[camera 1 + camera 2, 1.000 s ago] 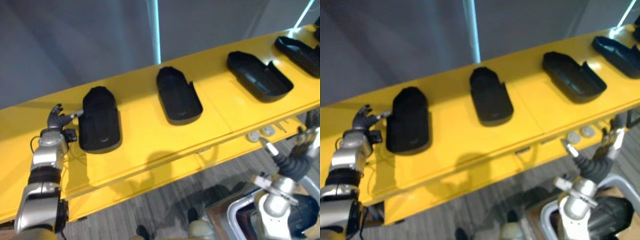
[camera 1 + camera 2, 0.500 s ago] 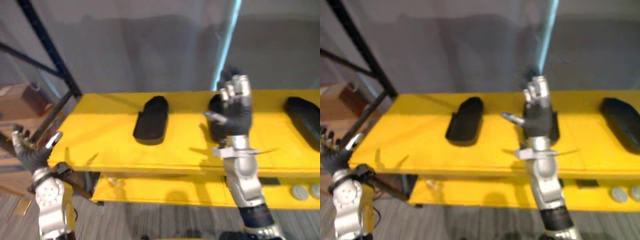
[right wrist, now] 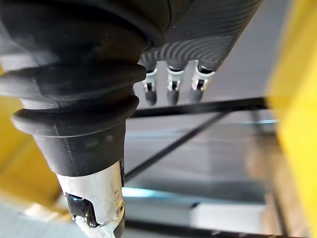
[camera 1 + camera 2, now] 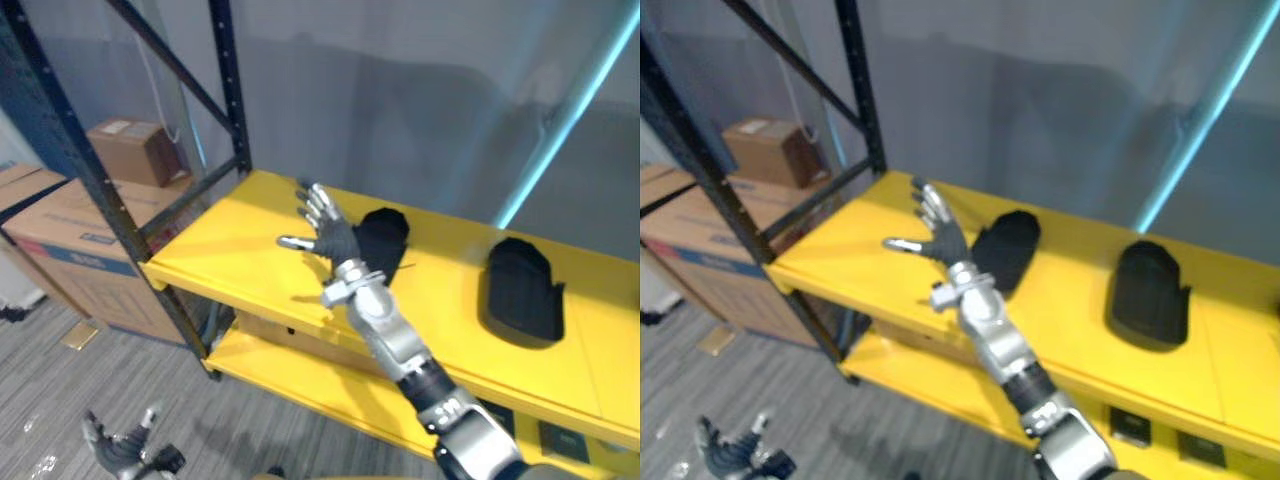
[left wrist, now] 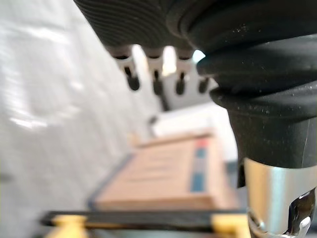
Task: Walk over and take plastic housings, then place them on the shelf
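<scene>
Fingers [image 4: 312, 197] splayed, right robot hand [image 4: 335, 240] raised near housing [image 4: 385, 238] (left robot hand [image 4: 124, 452] low, spread).

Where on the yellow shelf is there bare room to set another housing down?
The yellow shelf is bare at its left end, between the black upright and the left housing, and between that one and the right housing. Crowded: beside the left housing, where the open right hand is raised.

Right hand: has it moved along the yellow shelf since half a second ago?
Yes, leftward. The right hand was in front of the second black housing from the shelf's end; now it is at the end housing, on its left side.
</scene>
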Tool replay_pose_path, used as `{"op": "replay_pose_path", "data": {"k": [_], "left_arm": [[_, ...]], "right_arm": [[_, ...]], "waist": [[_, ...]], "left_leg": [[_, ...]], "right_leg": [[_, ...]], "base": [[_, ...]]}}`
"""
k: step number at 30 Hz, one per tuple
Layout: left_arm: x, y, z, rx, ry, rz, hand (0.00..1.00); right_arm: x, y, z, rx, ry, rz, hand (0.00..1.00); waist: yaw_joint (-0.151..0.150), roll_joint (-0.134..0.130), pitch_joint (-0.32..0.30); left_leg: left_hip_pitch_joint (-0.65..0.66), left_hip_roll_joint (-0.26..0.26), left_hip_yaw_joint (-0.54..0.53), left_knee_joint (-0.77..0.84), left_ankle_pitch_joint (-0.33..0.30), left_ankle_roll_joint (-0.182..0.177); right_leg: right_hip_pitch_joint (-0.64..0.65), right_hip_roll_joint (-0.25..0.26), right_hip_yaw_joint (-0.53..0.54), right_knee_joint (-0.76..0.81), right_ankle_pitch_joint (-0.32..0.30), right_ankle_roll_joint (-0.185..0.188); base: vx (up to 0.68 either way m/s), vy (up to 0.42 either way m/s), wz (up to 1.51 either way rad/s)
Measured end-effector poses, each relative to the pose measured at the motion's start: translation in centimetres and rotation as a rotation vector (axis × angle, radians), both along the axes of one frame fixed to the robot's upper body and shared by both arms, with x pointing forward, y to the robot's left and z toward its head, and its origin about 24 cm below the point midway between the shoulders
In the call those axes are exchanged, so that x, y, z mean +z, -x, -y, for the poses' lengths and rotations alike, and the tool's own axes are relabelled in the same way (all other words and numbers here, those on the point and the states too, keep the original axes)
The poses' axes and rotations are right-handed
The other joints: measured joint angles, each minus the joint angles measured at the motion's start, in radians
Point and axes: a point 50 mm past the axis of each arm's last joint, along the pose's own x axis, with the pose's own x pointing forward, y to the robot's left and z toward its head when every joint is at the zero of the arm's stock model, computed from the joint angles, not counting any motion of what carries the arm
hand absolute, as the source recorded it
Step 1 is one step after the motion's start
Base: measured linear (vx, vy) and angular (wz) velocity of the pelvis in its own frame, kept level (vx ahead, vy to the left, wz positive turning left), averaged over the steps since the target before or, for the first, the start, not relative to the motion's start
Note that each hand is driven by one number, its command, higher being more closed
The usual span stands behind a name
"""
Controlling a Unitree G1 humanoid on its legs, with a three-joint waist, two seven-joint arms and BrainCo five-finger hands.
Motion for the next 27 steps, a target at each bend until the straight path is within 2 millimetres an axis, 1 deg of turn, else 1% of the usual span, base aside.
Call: {"op": "replay_pose_path", "data": {"k": [2,4,7,9,11,12,13,15,16,17,19,22,27], "left_arm": [[-0.9,0.3,0.8,-0.023,0.024,-0.037,0.0],[-1.6,0.7,1.2,-0.046,0.042,-0.077,0.0],[-2.3,1.5,1.7,-0.063,0.068,-0.119,0.0],[-2.5,1.3,2.1,-0.086,0.076,-0.115,0.0],[-2.4,0.6,2.5,-0.117,0.079,-0.09,0.0],[-2.6,0.2,2.8,-0.14,0.092,-0.088,0.0],[-2.8,0.0,3.2,-0.165,0.107,-0.087,0.0],[-2.8,-0.4,3.7,-0.196,0.121,-0.08,0.0],[-2.9,-0.6,4.1,-0.218,0.136,-0.075,0.0],[-2.9,-0.7,4.2,-0.229,0.141,-0.071,0.0],[-2.9,-1.1,4.7,-0.254,0.17,-0.056,0.0],[-3.3,-1.2,5.2,-0.272,0.203,-0.062,0.0],[-3.5,-1.3,5.7,-0.316,0.23,-0.062,0.0]], "right_arm": [[-0.8,0.2,-1.0,-0.012,0.03,-0.038,0.0],[-1.2,0.2,-1.4,-0.036,0.045,-0.062,0.0],[-1.9,0.3,-1.7,-0.076,0.103,-0.071,0.0],[-2.6,0.3,-1.4,-0.125,0.135,-0.095,0.0],[-3.1,0.1,-1.1,-0.174,0.154,-0.113,0.0],[-3.2,0.0,-1.0,-0.2,0.166,-0.114,0.0],[-3.1,0.0,-0.9,-0.219,0.181,-0.099,0.0],[-2.6,-0.3,-0.8,-0.242,0.188,-0.078,0.0],[-2.0,-0.7,-0.6,-0.27,0.188,-0.054,0.0],[-1.6,-0.9,-0.6,-0.281,0.185,-0.042,0.0],[-0.6,-1.7,0.0,-0.323,0.176,-0.013,0.0],[0.0,-2.4,1.0,-0.389,0.142,-0.019,0.0],[0.3,-2.8,1.7,-0.438,0.117,-0.028,0.0]], "waist": [[0.01,-0.003,0.02],[0.021,-0.001,0.025],[0.028,0.004,0.033],[0.035,0.009,0.041],[0.043,0.017,0.057],[0.045,0.025,0.069],[0.045,0.034,0.081],[0.046,0.042,0.096],[0.046,0.055,0.103],[0.045,0.055,0.106],[0.046,0.076,0.125],[0.045,0.099,0.139],[0.041,0.101,0.14]], "left_leg": [[-0.003,0.005,-0.011,0.0,0.004,-0.003],[-0.005,0.007,-0.012,0.001,0.005,-0.003],[-0.005,0.009,-0.011,0.005,0.007,-0.001],[-0.005,0.014,-0.01,0.005,0.007,-0.002],[-0.005,0.022,-0.007,0.005,0.009,-0.005],[-0.005,0.027,-0.007,0.005,0.01,-0.007],[-0.005,0.033,-0.006,0.005,0.01,-0.01],[-0.005,0.041,-0.001,0.005,0.011,-0.014],[-0.013,0.047,0.002,0.005,0.012,-0.017],[-0.014,0.05,0.004,0.005,0.012,-0.018],[-0.016,0.056,0.008,0.005,0.012,-0.02],[-0.016,0.058,0.009,0.005,0.013,-0.023],[-0.023,0.057,0.012,0.006,0.009,-0.027]], "right_leg": [[0.003,0.006,-0.01,-0.001,-0.002,-0.003],[0.003,0.008,-0.01,-0.003,-0.002,-0.003],[0.003,0.011,-0.01,-0.003,0.001,0.002],[0.003,0.015,-0.008,-0.003,0.001,0.001],[0.001,0.023,-0.005,-0.003,0.001,0.0],[0.001,0.028,-0.004,-0.004,0.0,-0.002],[-0.001,0.033,-0.001,-0.005,-0.001,-0.003],[-0.005,0.041,0.004,-0.005,-0.003,-0.008],[-0.016,0.046,0.009,-0.005,-0.005,-0.01],[-0.018,0.048,0.011,-0.005,-0.004,-0.011],[-0.021,0.054,0.015,-0.006,-0.002,-0.014],[-0.022,0.057,0.015,-0.007,-0.002,-0.014],[-0.022,0.057,0.017,-0.014,-0.002,-0.014]], "base": [[-0.03,-0.04,0.2],[-0.01,-0.014,0.02],[0.0,0.0,0.0],[0.0,-0.012,-0.02],[-0.02,-0.041,-0.04],[-0.03,-0.042,-0.05],[-0.03,-0.041,-0.06],[-0.03,-0.042,-0.09],[-0.01,-0.041,-0.09],[0.0,-0.038,-0.1],[0.01,-0.028,-0.06],[0.01,-0.008,0.0],[0.03,-0.011,0.0]]}}
